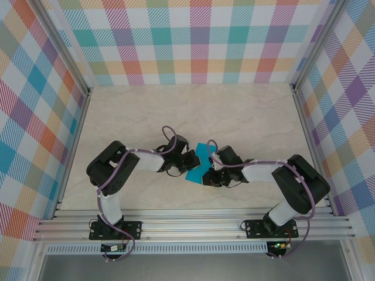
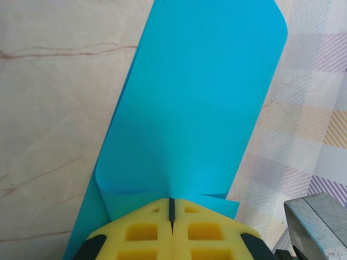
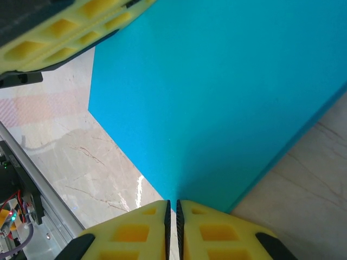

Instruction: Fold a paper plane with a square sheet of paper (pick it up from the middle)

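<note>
Pale marbled tabletop, plaid walls around. Over its near middle, square sheet of paper, curled double, long axis running straight away from left hand, clamped shut on its edge. Right hand a slit apart at opposite corner; grip uncertain. Bare tabletop beyond, rail close behind.

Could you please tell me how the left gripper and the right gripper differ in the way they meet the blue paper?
The left gripper is pressed tight shut on the square sheet of paper; the right gripper shows a thin slit at its tips, so its grip is unclear. The left gripper pinches a curled edge, the sheet bowing above it; the right gripper meets a pointed corner of a flat stretch. Both are yellow-tipped and on the same sheet.
</note>
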`<act>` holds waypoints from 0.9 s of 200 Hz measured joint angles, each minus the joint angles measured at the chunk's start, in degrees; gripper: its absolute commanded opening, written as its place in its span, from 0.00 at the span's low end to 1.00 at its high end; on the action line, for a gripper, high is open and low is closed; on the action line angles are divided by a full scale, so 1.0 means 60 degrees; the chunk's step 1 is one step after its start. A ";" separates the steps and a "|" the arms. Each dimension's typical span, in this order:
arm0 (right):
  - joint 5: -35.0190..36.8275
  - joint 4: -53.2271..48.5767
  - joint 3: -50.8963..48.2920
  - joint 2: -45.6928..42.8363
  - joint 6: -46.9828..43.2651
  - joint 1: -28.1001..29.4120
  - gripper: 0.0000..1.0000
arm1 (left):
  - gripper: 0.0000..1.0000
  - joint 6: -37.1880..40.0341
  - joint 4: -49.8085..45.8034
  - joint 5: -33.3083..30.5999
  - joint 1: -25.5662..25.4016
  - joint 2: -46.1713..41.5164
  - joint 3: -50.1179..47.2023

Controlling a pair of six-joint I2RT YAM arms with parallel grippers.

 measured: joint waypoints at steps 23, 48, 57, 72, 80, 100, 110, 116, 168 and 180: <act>-0.0073 0.0138 -0.0244 -0.0171 0.0127 -0.0044 0.15 | 0.00 0.0000 0.0004 0.0000 0.0000 0.0000 0.0000; -0.0036 -0.0120 -0.0397 -0.0455 0.0168 -0.0044 0.15 | 0.00 0.0000 0.0004 0.0000 0.0000 0.0000 0.0000; -0.0011 -0.0321 -0.0415 -0.0583 0.0168 -0.0051 0.15 | 0.00 0.0000 0.0004 0.0000 0.0000 0.0000 0.0000; 0.0066 -0.0747 -0.0419 -0.0856 0.0171 -0.0051 0.15 | 0.00 0.0000 0.0004 0.0004 0.0000 0.0000 0.0000; 0.0138 -0.0943 -0.0419 -0.1067 0.0178 -0.0055 0.15 | 0.00 0.0000 0.0004 0.0000 0.0000 0.0000 0.0000; 0.0331 -0.1217 -0.0361 -0.1596 0.0295 -0.0062 0.16 | 0.00 0.0000 0.0004 0.0004 0.0000 0.0000 0.0000; 0.0364 -0.1202 -0.0226 -0.1647 0.0441 -0.0062 0.15 | 0.00 0.0000 0.0007 0.0004 0.0000 0.0000 0.0000; 0.0361 -0.1147 -0.0102 -0.1592 0.0528 -0.0062 0.15 | 0.00 0.0000 0.0007 0.0004 0.0000 0.0000 0.0000; 0.0350 -0.0594 0.0841 -0.0266 0.0994 -0.0062 0.14 | 0.00 0.0000 0.0007 0.0007 0.0000 0.0004 0.0000; 0.0375 -0.0630 0.0889 -0.0069 0.0984 -0.0062 0.13 | 0.00 0.0000 0.0007 0.0018 0.0000 0.0004 0.0000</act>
